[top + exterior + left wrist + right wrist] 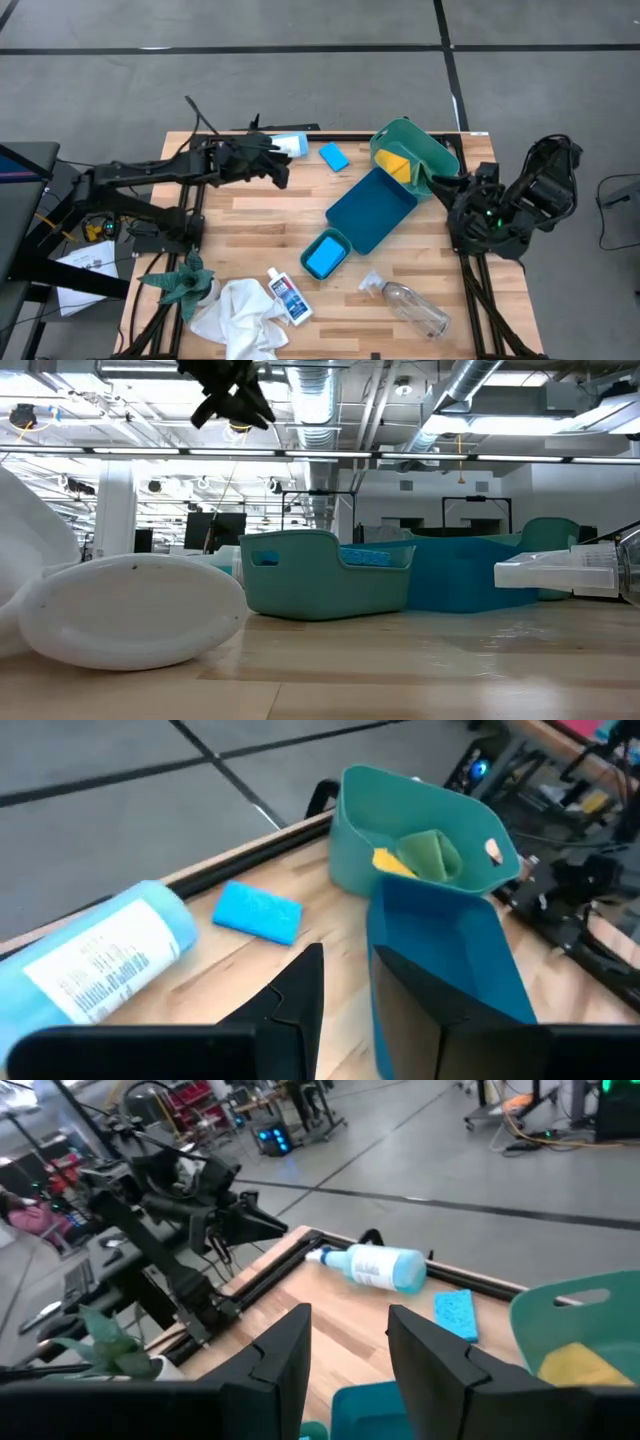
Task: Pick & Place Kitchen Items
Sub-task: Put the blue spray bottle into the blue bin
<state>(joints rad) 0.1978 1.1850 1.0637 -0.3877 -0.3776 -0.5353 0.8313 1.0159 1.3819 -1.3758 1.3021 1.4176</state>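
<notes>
Spray bottle (291, 146) lies on its side at the table's far edge, just beside the hovering left gripper (283, 168), whose slightly parted fingers hold nothing; the right gripper (436, 184), also empty, waits well apart.

The high view looks straight down on the whole counter (250, 215) from well above. The low view sits at counter-top level, facing level across it into the room, very near a lying white bottle (130, 610). The left wrist view faces forward past its own fingers (300, 1005) toward the green bin (400, 815). The right wrist view faces across the counter toward the left arm (170, 1210). Both wrist views share the blue sponge (258, 911) and green bin.
</notes>
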